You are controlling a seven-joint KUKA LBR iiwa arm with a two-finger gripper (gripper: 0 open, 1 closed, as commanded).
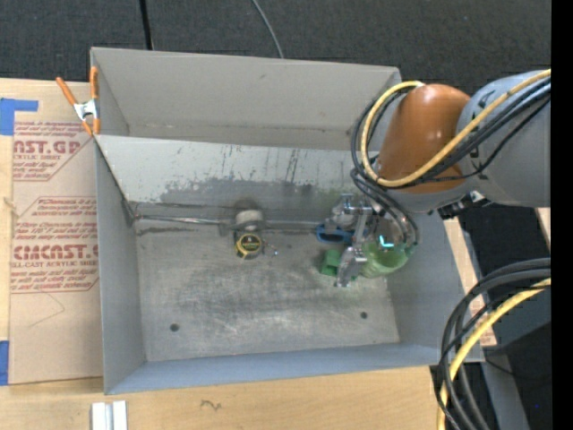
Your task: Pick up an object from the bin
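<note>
We see the gripper (349, 267) low over the right part of the bin (242, 97), near the right wall and a little in front of the foot of the back wall. It sits in a small cluster. A green block (329, 263) is just at its left side, a blue piece (328, 233) lies just behind that, and a pale green rounded thing (392, 258) is on its right, toward the wall. Room is tight on that side. To the left the floor lies open, and the front half is free up to the front wall. Well apart, near the middle along the back edge, lie a grey round thing (248, 215) and, just in front of it, a small yellow-and-black ring (251, 245).

The gripper's metal body covers part of the green block and of the rounded thing, so we cannot make out their full shapes or whether either is held. We also cannot tell whether the gripper is wide or narrow. The orange cover (428, 133) and the looped cables (385, 164) hide the bin's right rear corner.
</note>
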